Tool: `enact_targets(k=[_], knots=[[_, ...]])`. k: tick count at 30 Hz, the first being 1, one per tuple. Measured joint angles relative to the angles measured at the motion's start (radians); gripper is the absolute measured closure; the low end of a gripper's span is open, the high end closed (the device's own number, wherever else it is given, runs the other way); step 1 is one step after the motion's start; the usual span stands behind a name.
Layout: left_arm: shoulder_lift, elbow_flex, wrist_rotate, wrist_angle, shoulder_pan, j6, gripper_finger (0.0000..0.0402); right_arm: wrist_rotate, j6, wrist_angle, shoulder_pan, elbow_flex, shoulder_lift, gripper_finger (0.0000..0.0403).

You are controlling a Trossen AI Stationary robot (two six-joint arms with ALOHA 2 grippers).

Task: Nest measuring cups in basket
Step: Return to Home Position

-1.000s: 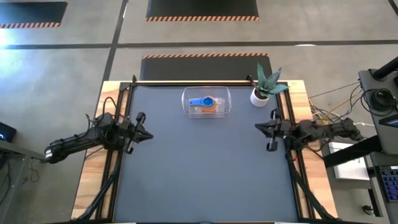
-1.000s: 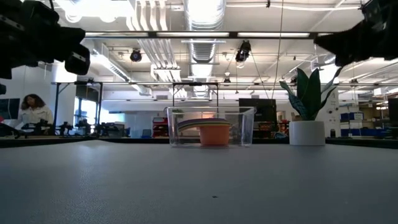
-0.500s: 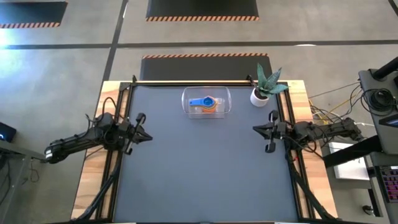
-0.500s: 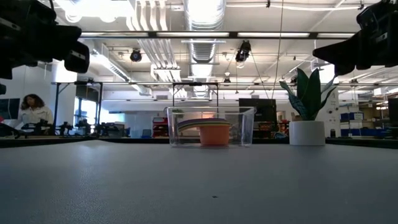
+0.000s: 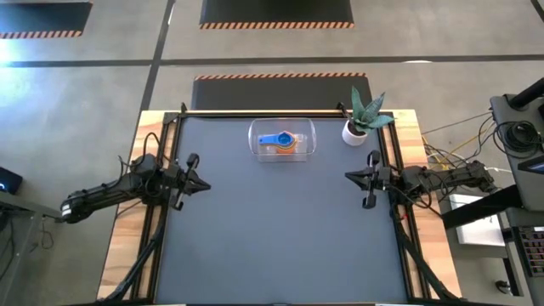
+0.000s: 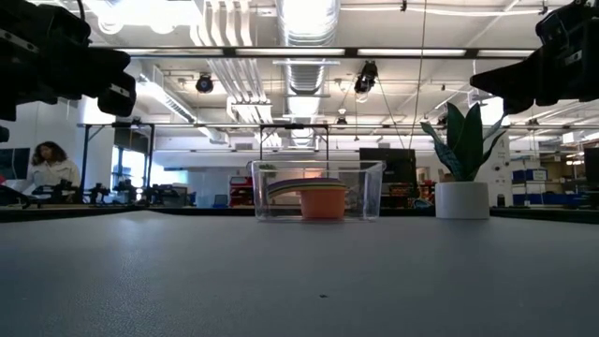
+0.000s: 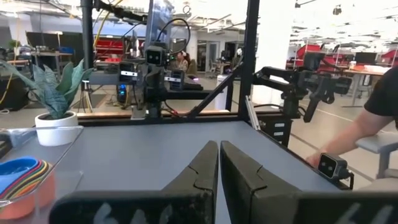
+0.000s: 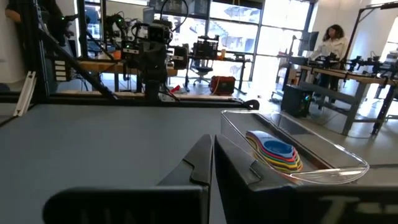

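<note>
The clear basket (image 5: 282,138) stands near the table's far edge, also seen in the low view (image 6: 318,190). Inside it the measuring cups (image 5: 282,141) sit nested in one stack, blue on top and orange at the outside; the right wrist view shows their coloured rims (image 8: 277,153), the left wrist view their edge (image 7: 22,177). My left gripper (image 5: 202,184) hovers shut at the table's left side, well clear of the basket. My right gripper (image 5: 350,176) hovers shut at the right side, also away from it.
A white pot with a green plant (image 5: 357,127) stands at the far right corner beside the basket. A dark frame rail (image 5: 280,111) runs along the far edge. A person (image 6: 47,168) sits in the room beyond, and another person's arm (image 7: 367,118) shows past the table.
My right gripper has sunk a little; the left arm and the basket with its cups have stayed put.
</note>
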Motion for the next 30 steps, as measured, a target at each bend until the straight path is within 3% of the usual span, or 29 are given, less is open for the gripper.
enact_targets(k=[30], knots=[[0.003, 0.013, 0.000, 0.001, 0.000, -0.001, 0.0402, 0.001, 0.000, 0.003, 0.000, -0.001, 0.000, 0.0394]])
